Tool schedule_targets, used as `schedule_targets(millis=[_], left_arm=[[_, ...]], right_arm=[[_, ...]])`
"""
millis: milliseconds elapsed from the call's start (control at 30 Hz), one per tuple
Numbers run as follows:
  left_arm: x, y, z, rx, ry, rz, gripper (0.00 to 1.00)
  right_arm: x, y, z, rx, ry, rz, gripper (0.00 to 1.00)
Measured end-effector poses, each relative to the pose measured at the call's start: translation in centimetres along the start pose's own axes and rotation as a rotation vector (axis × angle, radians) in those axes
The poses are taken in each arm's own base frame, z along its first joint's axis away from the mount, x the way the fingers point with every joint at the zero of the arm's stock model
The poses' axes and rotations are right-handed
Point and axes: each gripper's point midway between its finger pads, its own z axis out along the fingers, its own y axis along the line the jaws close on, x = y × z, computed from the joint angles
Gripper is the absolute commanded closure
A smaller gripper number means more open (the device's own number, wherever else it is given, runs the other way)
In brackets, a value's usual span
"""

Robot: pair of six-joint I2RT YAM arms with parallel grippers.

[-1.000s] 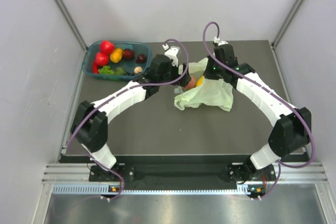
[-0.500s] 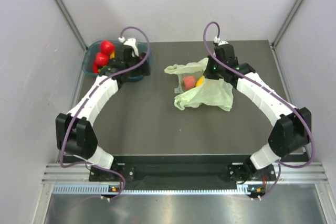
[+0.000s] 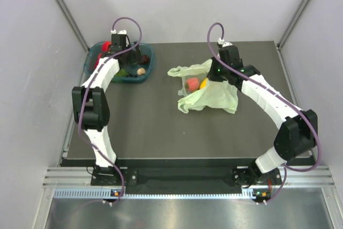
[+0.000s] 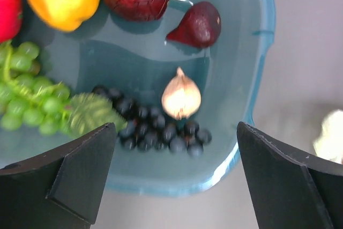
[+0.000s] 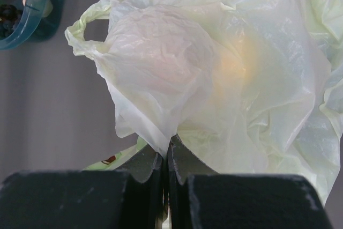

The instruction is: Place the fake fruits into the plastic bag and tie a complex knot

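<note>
pinching plastic bag (image 5: 225,73), perhaps two fruits (image 3: 192,84) inside

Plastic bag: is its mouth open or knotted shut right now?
Open. The top view looks into the plastic bag at a pink fruit and a yellow fruit; the right gripper pinches its edge.

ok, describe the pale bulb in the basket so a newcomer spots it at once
Find the teal basket at the far left corner of the table. Near its front right corner, the pale bulb lies beside a bunch of small black grapes. It is the only beige, onion-shaped piece with a pointed tip; its neighbours are dark purple, green, red or orange.
</note>
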Motion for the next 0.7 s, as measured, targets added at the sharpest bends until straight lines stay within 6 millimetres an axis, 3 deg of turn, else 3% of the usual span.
schedule_targets(millis=[133,333,600,700], left_arm=[[-0.7,0.1,3.3,-0.009,-0.010,-0.006,0.02],[-2.8,2.0,8.9,-0.070,-0.075,-0.022,0.02],[-2.4,3.8,14.7,-0.087,-0.079,-0.012,0.06],[-1.8,4.1,16.1,-0.079,-0.070,-0.007,0.17]], right_arm=[[0.0,0.0,0.0,0.000,0.001,-0.001,1.00],[0.1,0.1,0.0,-0.006,0.006,-0.001,1.00],[-0.2,0.2,-0.2,-0.010,0.000,-0.008,1.00],[-0.6,0.4,-0.3,-0.014,-0.008,-0.010,1.00]])
